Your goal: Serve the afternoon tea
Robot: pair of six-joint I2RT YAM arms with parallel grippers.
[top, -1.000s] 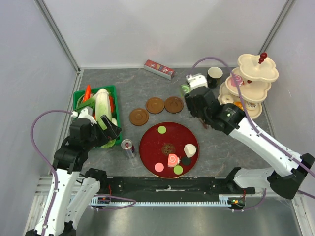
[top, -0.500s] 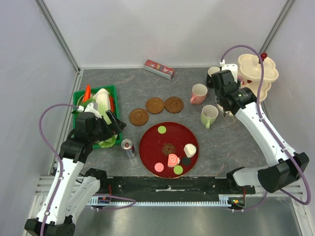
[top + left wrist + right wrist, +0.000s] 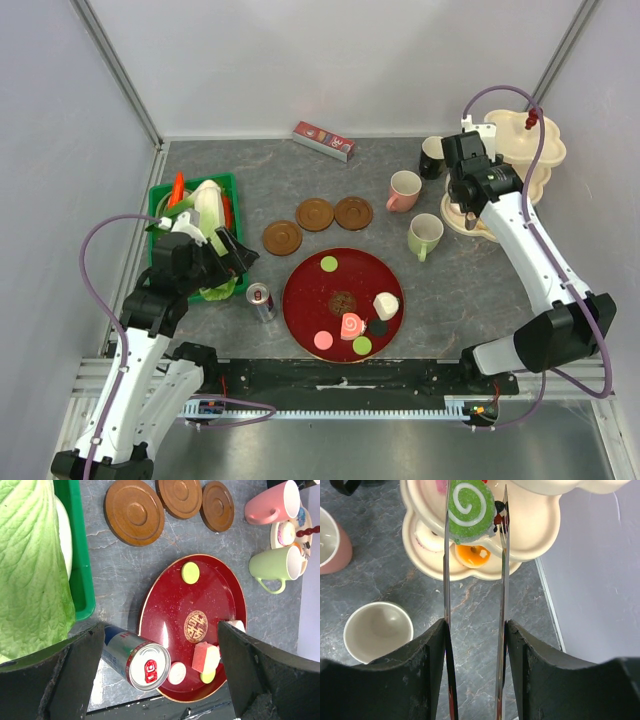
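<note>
My right gripper (image 3: 475, 625) is shut on thin metal tongs (image 3: 446, 580). Their tips pinch a green swirl roll (image 3: 470, 505) above the cream three-tier stand (image 3: 530, 530), where an orange pastry (image 3: 472, 555) lies. In the top view this gripper (image 3: 468, 205) hovers at the stand (image 3: 545, 150). The black mug (image 3: 432, 157), pink mug (image 3: 404, 190) and pale green mug (image 3: 425, 235) stand left of the stand. Three brown saucers (image 3: 315, 214) lie empty. Several pastries (image 3: 352, 325) rest on the red tray (image 3: 300, 300). My left gripper (image 3: 235, 262) is open and empty, above the can (image 3: 135, 657).
A green crate (image 3: 160, 200) of vegetables stands at the left. A small drink can (image 3: 262, 301) stands between the crate and the tray. A red box (image 3: 324, 140) lies at the back. The enclosure wall runs just right of the stand.
My right arm has swung right from beside the pink mug to the stand, carrying the green swirl roll. The pink and green mugs are now uncovered. The left arm barely shifted.
</note>
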